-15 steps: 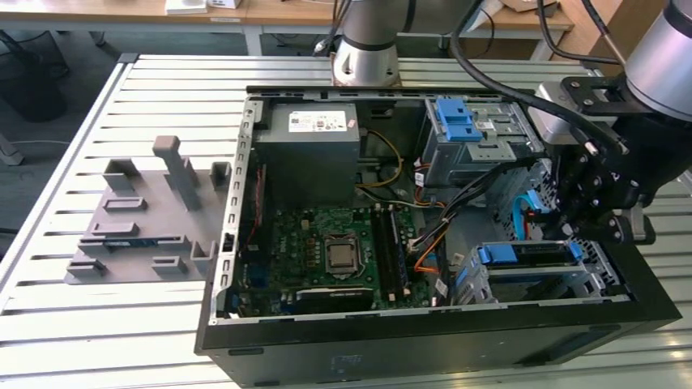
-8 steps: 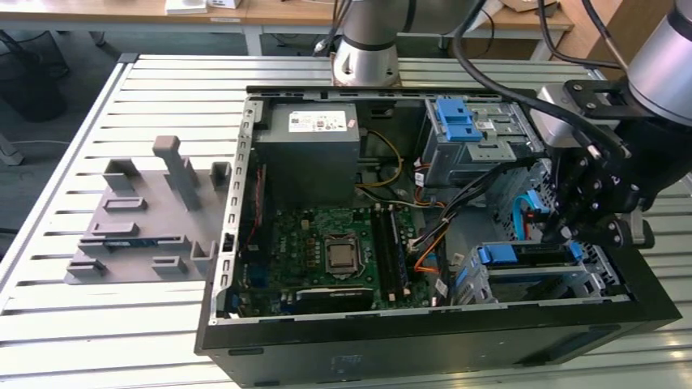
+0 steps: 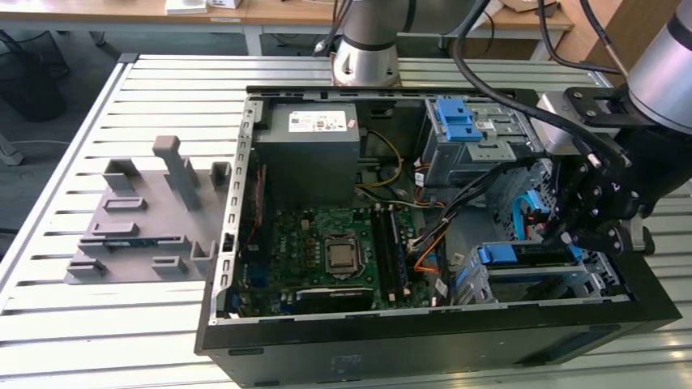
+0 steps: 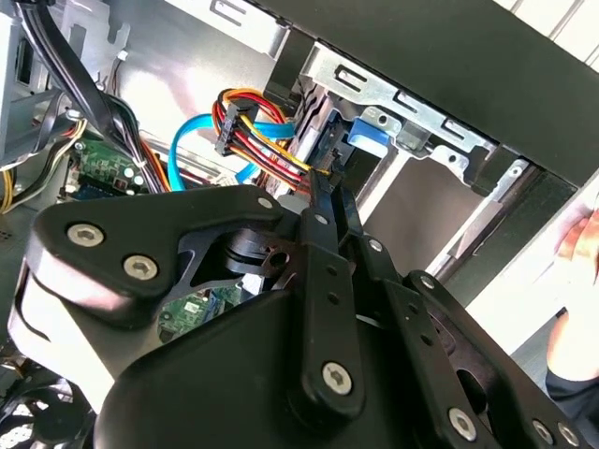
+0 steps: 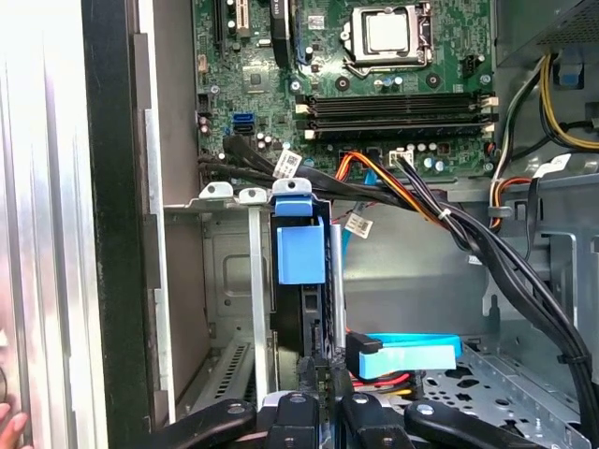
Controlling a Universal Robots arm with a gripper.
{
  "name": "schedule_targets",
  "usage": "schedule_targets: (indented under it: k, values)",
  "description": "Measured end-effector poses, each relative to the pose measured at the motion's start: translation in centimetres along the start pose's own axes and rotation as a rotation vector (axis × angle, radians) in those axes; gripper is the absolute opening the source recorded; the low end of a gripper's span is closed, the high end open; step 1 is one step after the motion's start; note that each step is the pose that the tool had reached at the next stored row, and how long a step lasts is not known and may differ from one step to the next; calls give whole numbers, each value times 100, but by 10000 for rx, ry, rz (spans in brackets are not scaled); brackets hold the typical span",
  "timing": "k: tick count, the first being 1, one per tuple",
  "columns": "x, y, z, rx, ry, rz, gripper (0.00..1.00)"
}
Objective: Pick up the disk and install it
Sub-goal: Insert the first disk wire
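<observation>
Black linkage plates of the pincer (image 4: 326,192) crowd the near part of both wrist views and hide whatever sits between its tips, so you cannot tell whether the pincer, almost shut, is clamped on anything. In the first wrist view its tips (image 5: 318,369) end right at the near edge of the disk (image 5: 301,248). In the exterior view the pincer (image 3: 568,235) hangs just above the same bay.

The disk stands edge-on in a metal bay of the computer case (image 3: 433,340), straight ahead of the pincer. You see it as a thin dark slab with a blue plastic bracket at its far end. Its label and flat faces are turned out of sight. In the exterior view the blue bracket (image 3: 519,254) shows just below the pincer, and in the second wrist view a blue tab (image 4: 370,131) shows just beyond the tips.

Count one disk, one pincer and one case on the slatted surface (image 3: 65,324). Well away from the pincer are one grey power-supply box (image 3: 313,146), one drive cage with a blue latch (image 3: 476,138) and one grey moulded fixture (image 3: 141,219). A person's hand (image 4: 580,243) is cut off at the frame edge, outside the case.
</observation>
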State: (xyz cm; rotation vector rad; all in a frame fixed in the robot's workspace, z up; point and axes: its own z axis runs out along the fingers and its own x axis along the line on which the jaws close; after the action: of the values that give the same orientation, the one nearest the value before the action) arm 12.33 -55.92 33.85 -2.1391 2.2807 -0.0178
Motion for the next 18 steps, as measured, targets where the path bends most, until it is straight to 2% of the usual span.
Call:
schedule_targets:
  k: [5,18]
  values:
    - [-4,0,19,-9,-3,-75,16]
    - [-9,-25,50,-104,2,-75,16]
